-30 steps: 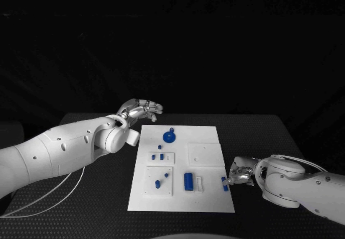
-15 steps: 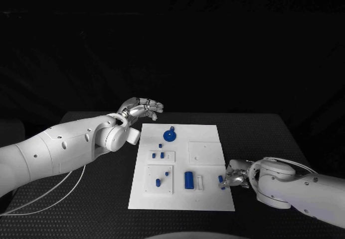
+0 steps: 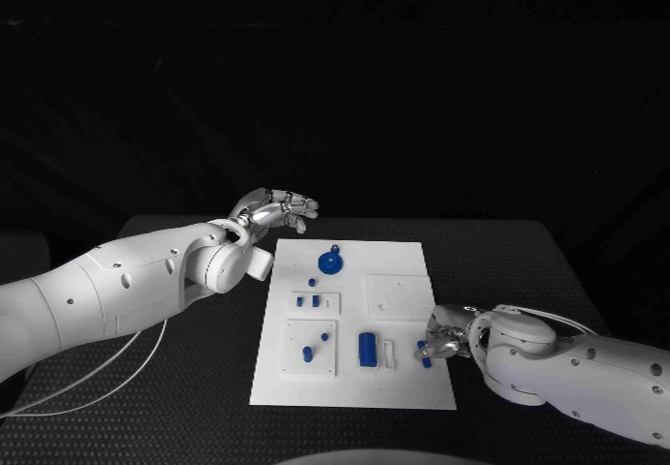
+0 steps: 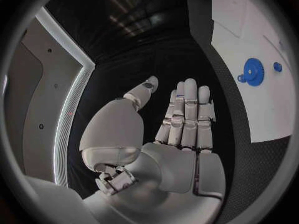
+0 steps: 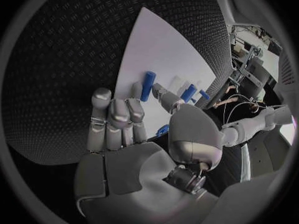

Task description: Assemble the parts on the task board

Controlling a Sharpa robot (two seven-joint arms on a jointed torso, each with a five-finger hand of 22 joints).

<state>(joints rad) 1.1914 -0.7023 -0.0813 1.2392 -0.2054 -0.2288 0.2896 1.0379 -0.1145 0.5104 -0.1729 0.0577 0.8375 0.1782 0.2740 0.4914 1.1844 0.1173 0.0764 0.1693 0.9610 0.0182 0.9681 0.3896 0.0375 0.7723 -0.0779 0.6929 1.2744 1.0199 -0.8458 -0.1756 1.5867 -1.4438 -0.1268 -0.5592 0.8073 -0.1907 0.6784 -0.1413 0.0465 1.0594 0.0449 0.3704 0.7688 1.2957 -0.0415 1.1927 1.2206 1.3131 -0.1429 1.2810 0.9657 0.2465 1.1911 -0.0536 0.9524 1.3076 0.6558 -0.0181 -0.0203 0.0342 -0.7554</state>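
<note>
**Hands at the white task board**

Board edge is met by the silver right hand [image 3: 444, 339], beside the white rectangular task board [image 3: 391, 397]; a small blue part [image 5: 162, 130] is seen by its thumb, but whether it is held cannot be told. A blue cylindrical peg [image 3: 366, 349] lies just beside that hand. The silver left hand [image 3: 275, 209] is held empty beyond the board's far corner, fingers loosely apart, near the round blue gear [image 3: 329, 263].

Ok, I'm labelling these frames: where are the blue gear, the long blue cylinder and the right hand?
blue gear [image 3: 328, 264], head view, disc centre.
long blue cylinder [image 3: 366, 349], head view, mid-body.
right hand [image 3: 439, 339], head view, middle of hand.
</note>
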